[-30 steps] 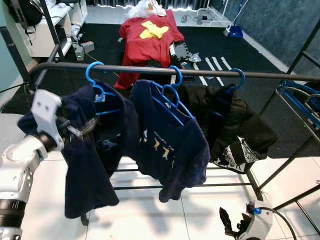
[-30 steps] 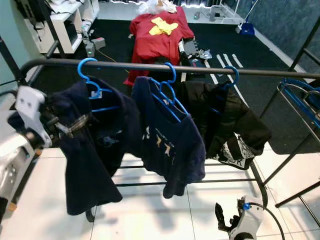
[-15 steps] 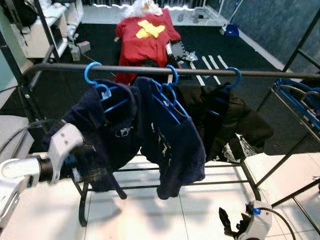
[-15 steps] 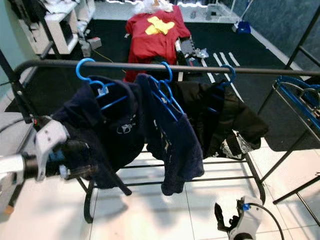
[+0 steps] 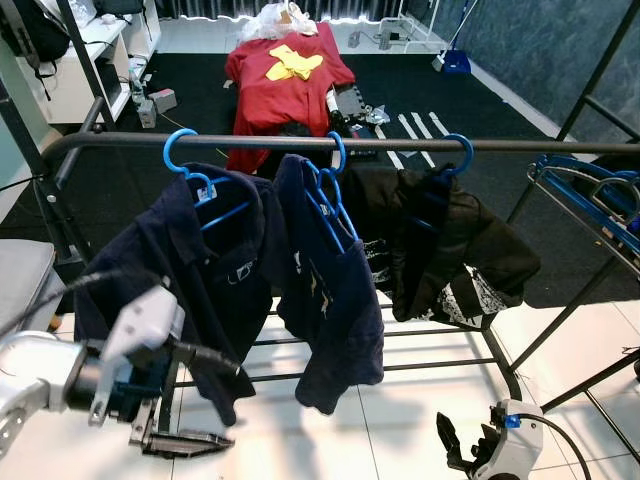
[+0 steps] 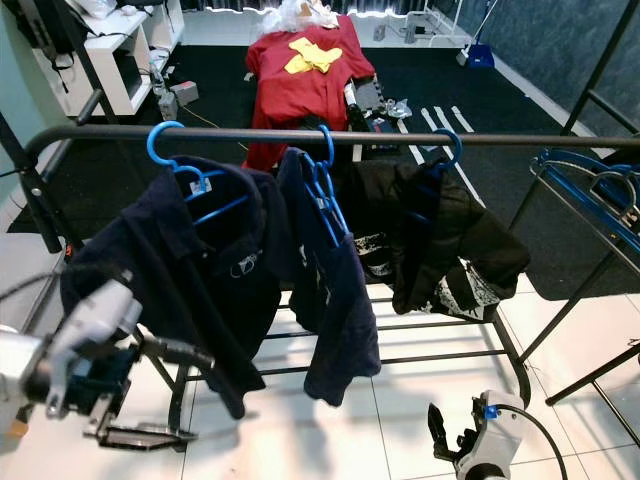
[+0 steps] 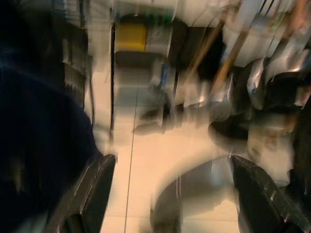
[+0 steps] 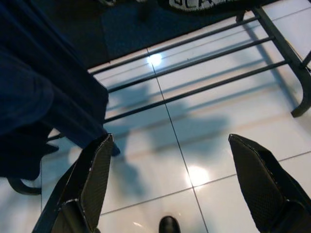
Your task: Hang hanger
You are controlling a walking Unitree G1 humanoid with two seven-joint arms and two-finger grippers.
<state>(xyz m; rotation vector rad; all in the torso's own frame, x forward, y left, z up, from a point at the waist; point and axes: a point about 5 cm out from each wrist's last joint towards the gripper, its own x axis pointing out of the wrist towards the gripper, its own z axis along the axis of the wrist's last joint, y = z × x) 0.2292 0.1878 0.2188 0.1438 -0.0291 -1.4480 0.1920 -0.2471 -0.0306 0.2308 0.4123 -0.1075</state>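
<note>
white tiles under rail (image 5: 300, 143); shirt print (image 5: 243, 277) perhaps unreadable.

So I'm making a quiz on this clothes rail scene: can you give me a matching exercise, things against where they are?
Things:
1. navy shirt
2. black jacket
3. red shirt
4. right gripper

Places:
A. spread out on the dark floor beyond the rail
B. low over the white tiles
C. leftmost hanger on the rail
D. rightmost hanger on the rail

Pairs: 1-C, 2-D, 3-A, 4-B
</note>
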